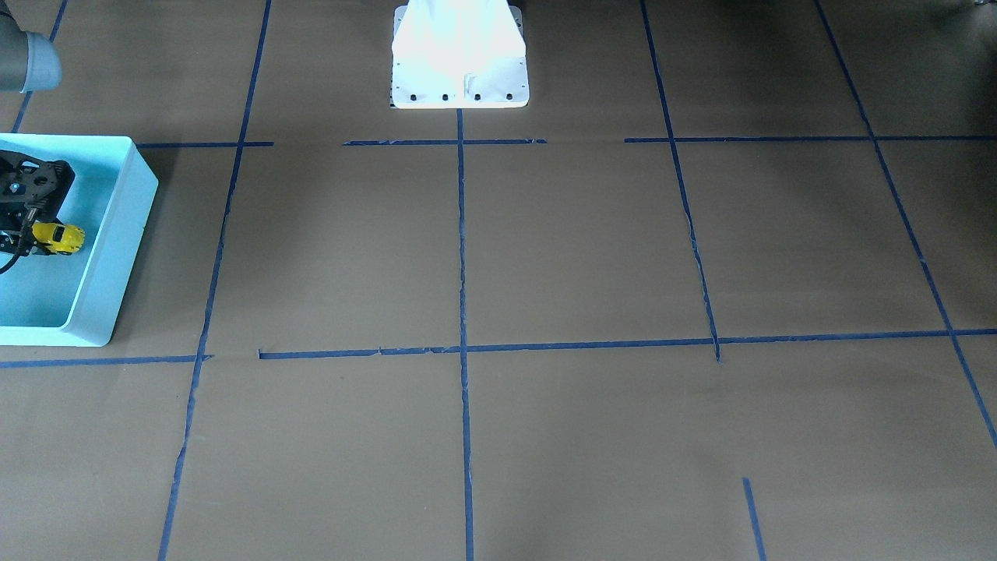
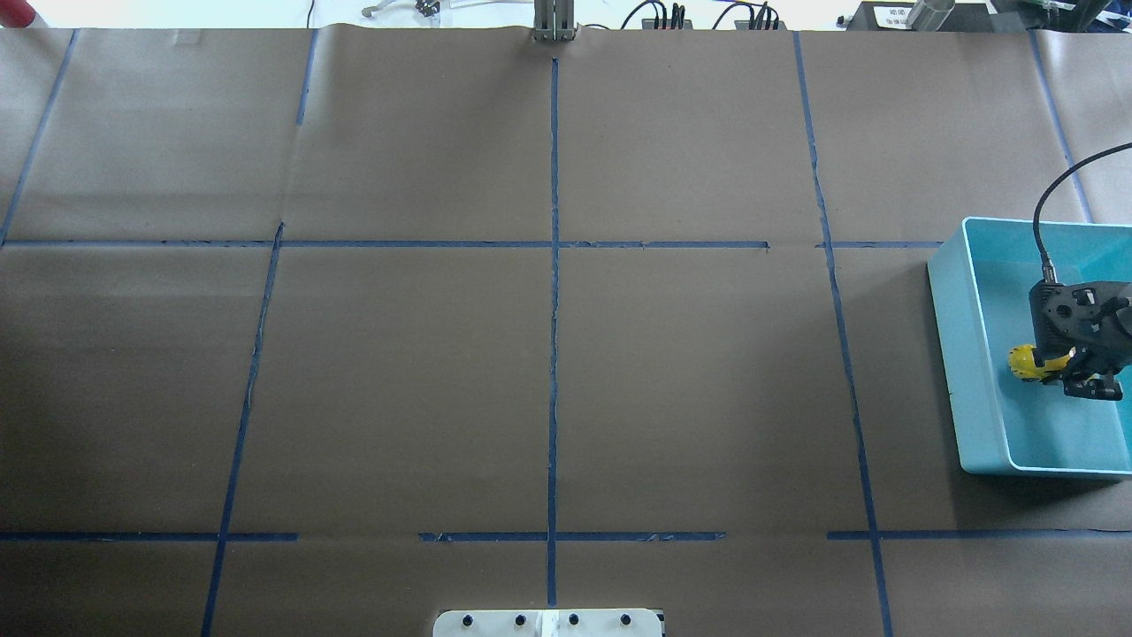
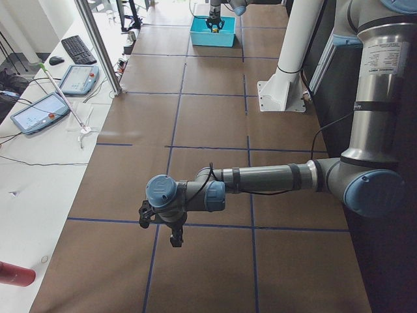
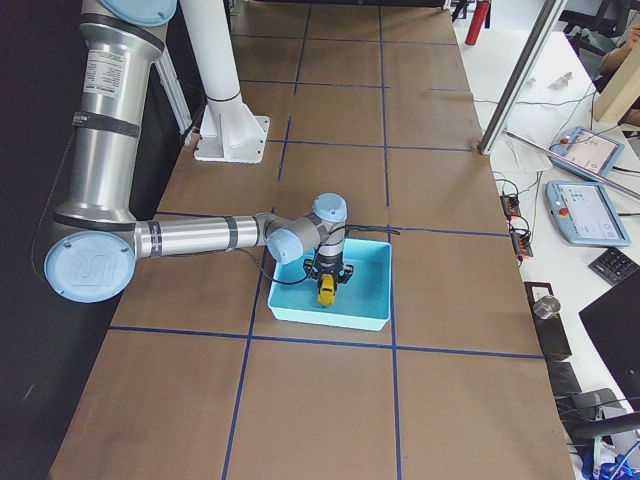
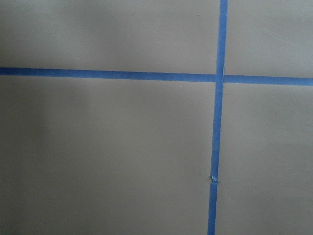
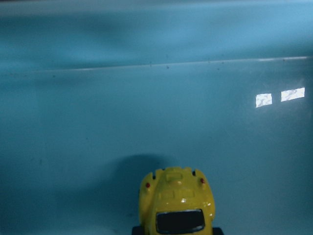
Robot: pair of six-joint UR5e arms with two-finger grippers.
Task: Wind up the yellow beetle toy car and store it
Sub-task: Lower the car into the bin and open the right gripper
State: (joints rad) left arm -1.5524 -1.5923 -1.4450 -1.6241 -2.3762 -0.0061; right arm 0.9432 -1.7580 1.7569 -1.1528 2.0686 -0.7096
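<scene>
Two grippers are sitting well apart: the right gripper [image 2: 1068, 370] is hanging inside the teal bin [image 2: 953, 354], clamping the yellow beetle toy car [image 2: 1023, 363] just off its floor, while the left gripper [image 3: 171, 229] is hovering over the table [image 3: 208, 117], opening impossible to tell.

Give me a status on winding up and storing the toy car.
Done: the toy car is already inside the blue bin. In hand: the right end effector grips it, seemingly just above the bin floor, not yet released. Left: let go and pull out. Whether it was wound up cannot be told. The left end effector hangs over the table, far from the bin.
</scene>
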